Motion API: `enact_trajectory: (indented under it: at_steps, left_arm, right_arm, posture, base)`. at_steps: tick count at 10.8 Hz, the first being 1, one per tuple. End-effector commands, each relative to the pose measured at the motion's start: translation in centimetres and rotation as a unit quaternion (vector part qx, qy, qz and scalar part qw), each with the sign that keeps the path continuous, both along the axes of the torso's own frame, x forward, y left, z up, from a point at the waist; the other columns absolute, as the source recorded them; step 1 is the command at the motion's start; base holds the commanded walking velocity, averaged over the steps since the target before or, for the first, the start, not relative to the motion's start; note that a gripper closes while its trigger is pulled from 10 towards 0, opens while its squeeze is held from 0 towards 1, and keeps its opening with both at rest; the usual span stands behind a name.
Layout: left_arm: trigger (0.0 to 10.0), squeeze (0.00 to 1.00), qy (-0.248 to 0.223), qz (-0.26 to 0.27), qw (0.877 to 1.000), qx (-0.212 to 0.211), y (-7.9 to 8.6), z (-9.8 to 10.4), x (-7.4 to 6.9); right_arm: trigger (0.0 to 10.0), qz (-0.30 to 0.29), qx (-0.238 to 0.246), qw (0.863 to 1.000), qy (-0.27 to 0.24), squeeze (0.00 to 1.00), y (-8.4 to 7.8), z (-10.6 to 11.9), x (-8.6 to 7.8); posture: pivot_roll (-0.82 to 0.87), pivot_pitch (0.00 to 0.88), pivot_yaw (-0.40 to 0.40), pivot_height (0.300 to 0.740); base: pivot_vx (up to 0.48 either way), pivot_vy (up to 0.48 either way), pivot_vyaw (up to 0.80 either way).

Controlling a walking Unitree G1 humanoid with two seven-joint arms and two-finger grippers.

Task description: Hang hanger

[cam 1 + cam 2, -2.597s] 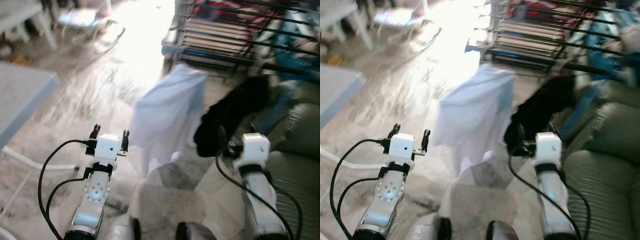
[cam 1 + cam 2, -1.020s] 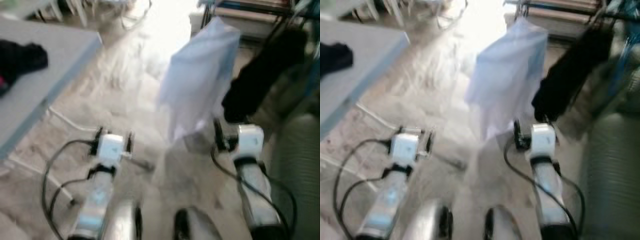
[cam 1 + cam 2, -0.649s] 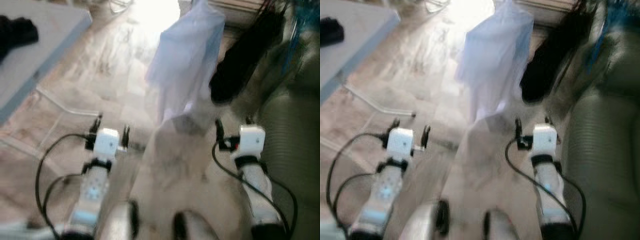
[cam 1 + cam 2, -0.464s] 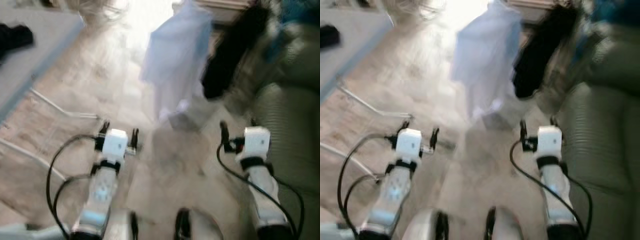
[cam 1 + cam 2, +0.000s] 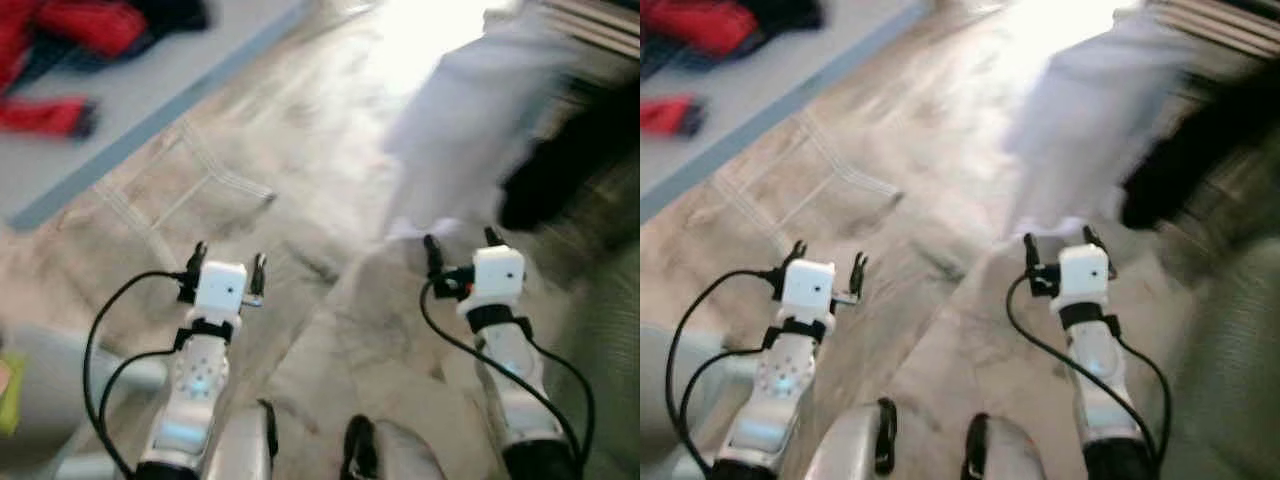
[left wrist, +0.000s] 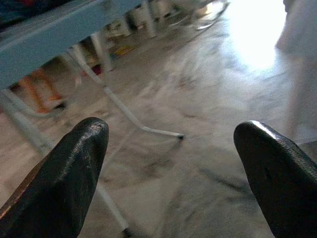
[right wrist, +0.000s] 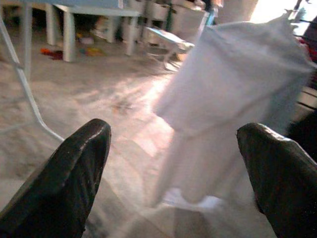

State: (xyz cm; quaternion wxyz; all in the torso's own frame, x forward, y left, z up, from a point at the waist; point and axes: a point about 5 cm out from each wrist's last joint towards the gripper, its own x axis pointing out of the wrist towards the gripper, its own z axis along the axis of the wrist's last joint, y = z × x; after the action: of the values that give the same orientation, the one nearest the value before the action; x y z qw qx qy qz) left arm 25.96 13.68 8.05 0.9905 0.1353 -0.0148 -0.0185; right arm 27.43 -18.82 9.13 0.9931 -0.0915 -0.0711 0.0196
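Pale stone-look floor (image 5: 300, 200) runs ahead of me, washed out by glare at the far end. On my left stands 1 grey table (image 5: 150, 95) on thin white legs, with 1 heap of red clothing (image 5: 70, 30) and 1 dark item on it, too blurred to name. Ahead on my right hang 2 garments side by side: 1 white shirt (image 5: 1090, 130) and 1 black garment (image 5: 1200, 150); I cannot make out the hangers they hang from, since the head views are smeared. Both of my arms are held out low over the floor. My left gripper (image 5: 224, 268) has its 2 fingers spread wide with nothing between them, pointing toward the table legs. My right gripper (image 5: 1060, 245) is likewise spread and empty, just below the hem of the white shirt, which sits between its fingers (image 7: 74, 173) in the wrist camera.
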Motion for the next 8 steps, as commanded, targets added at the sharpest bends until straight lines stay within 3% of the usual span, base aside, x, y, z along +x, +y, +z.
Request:
enact_trajectory:
  at_steps: [1, 5, 8]
  left_arm:
    - [10.0, 0.00, 0.005, 0.010, 1.000, -0.005, 0.06, -0.09, -0.03]
    - [10.0, 0.00, 0.028, 0.016, 0.999, -0.031, -0.02, -0.54, -0.06]
    - [10.0, 0.00, 0.019, 0.019, 0.999, -0.025, 0.06, -0.42, 0.11]
  right_arm:
    - [10.0, -0.003, -0.005, 1.000, 0.009, 0.00, -0.46, -0.37, -0.30]
    - [10.0, 0.002, -0.008, 1.000, 0.009, 0.00, -0.40, -0.32, -0.36]
    - [10.0, 0.006, -0.005, 1.000, 0.008, 0.00, -0.28, -0.21, -0.26]
  posture:
    - [-0.01, 0.208, -0.013, 0.740]
    - [-0.02, 0.209, -0.017, 0.740]
    - [-0.02, 0.207, -0.018, 0.740]
  base:
    - [0.000, 0.000, 0.80]
    - [0.000, 0.000, 0.80]
    - [0.000, 0.000, 0.80]
